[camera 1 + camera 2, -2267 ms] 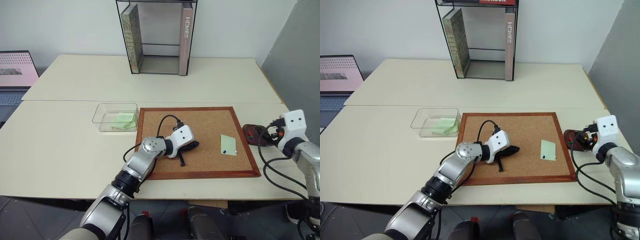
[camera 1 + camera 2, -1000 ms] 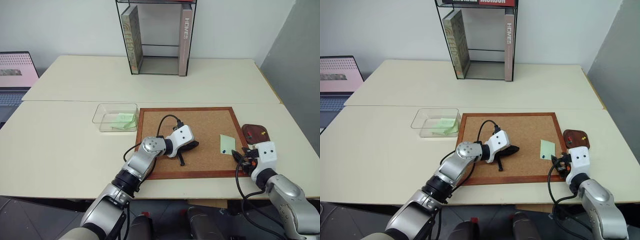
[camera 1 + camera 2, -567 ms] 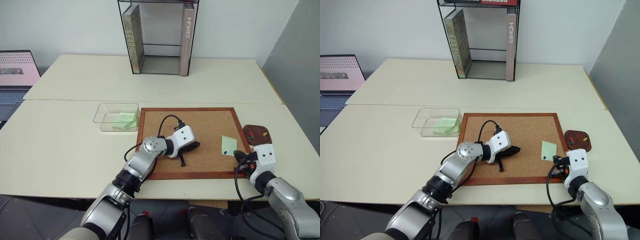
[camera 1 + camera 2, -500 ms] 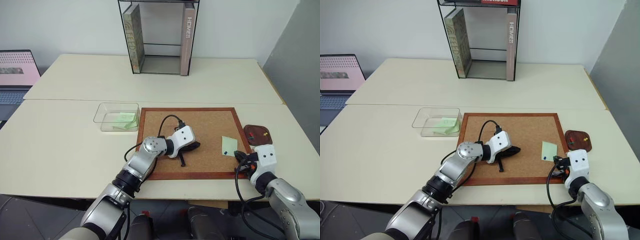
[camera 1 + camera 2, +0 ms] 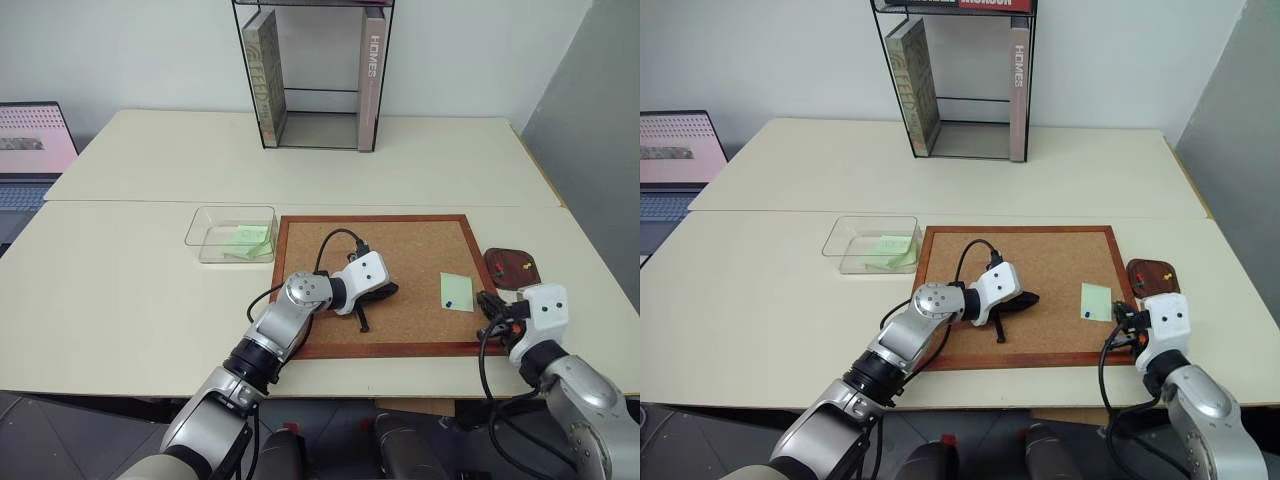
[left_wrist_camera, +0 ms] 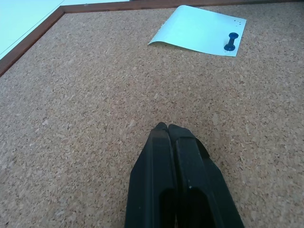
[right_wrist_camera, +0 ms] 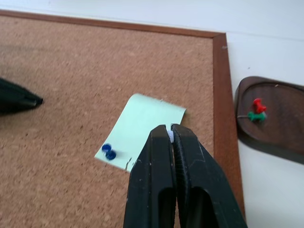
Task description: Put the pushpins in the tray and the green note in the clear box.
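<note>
Right end effector (image 7: 170, 135) clenched, seemingly on something small and pale, hovering just right of green note (image 7: 141, 126), pinned to corkboard (image 5: 400, 255) by blue pushpin (image 7: 109, 151). Left end effector (image 6: 167, 129) clenched empty, resting mid-board. Red and green pins in tray (image 7: 280, 137); clear box (image 5: 215, 240) beside the board's left edge.

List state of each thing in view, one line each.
left hand: shut, empty, tips on the corkboard.
right hand: shut; whether it grips anything, cannot tell.
green note: on corkboard, blue pushpin in it.
tray: holds pushpins.
clear box: open, green paper inside.
</note>
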Robot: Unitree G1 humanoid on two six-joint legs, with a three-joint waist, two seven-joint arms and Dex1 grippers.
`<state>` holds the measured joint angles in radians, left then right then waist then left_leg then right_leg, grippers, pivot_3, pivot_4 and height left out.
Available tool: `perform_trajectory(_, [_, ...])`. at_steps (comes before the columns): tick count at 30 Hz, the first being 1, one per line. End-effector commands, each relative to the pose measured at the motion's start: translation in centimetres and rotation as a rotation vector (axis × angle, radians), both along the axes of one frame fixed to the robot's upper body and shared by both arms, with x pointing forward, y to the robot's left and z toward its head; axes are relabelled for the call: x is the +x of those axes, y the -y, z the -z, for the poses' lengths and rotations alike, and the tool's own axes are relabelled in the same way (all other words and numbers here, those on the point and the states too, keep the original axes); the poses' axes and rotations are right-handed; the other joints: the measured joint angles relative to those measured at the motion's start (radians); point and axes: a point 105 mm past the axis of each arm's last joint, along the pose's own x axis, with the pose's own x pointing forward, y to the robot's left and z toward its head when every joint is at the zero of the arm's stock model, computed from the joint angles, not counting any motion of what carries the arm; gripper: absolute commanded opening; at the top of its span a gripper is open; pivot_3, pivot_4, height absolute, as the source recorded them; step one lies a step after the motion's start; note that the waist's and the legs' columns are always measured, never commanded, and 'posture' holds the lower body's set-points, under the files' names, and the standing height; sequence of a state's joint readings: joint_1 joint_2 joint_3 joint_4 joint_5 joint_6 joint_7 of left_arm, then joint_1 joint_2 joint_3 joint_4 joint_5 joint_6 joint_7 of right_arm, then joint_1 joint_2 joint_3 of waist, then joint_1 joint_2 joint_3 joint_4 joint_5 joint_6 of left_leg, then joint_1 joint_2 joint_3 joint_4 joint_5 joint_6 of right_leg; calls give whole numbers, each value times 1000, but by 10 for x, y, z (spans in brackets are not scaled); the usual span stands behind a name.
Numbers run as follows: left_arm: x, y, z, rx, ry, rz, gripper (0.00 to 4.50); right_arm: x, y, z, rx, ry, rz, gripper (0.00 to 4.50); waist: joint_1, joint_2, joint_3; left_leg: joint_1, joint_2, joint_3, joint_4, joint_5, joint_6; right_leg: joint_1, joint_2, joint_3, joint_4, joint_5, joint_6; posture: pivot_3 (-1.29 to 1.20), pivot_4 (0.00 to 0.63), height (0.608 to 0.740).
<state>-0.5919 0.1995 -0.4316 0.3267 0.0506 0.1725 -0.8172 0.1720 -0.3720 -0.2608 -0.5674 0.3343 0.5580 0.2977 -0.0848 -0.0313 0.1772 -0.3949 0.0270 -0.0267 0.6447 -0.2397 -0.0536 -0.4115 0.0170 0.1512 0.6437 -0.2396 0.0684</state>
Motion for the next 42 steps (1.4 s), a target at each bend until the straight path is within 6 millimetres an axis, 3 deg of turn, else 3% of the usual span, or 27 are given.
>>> perform_trajectory(1, [-3, -10, 28, 89, -65, -26, 0, 12, 24, -21, -32, 51, 81, 21, 0, 0, 0, 0, 0, 0, 0, 0, 0, 0, 0, 0, 0, 0, 0, 0, 150, 740])
perform_trajectory(9, [-2, -8, 27, 88, -60, -27, 0, 44, 81, -18, -129, -66, 208, 21, 0, 0, 0, 0, -1, 1, 0, 0, 0, 1, -1, 0, 0, 0, 0, 0, 150, 740])
perform_trajectory(20, [-3, -9, 28, 87, -59, -33, 0, 65, 86, 3, -159, -190, 139, 21, -1, 0, 0, 1, -1, 0, 0, 0, 0, 2, 0, 1, 0, 0, 0, 0, 150, 740])
perform_trajectory(28, [-2, -8, 27, 87, -57, -34, 0, 76, 86, -2, -160, -162, 152, 1747, -2, 0, 0, 1, -1, 0, 0, 0, 0, 2, 0, 0, 0, 0, 0, 0, 150, 740])
perform_trajectory(33, [-3, -8, 27, 88, -57, -32, 0, 75, 86, -18, -142, -97, 162, 2742, -2, 0, 0, 1, -1, 0, 0, 0, 0, 2, 0, 0, 0, 0, 1, 0, 150, 740])
perform_trajectory(42, [-3, -8, 27, 88, -56, -30, 0, 53, 76, -65, -69, 66, 136, 2742, -2, 0, 0, 1, -1, -1, 0, 0, 0, 2, 0, 0, 0, 0, 1, 0, 150, 740])
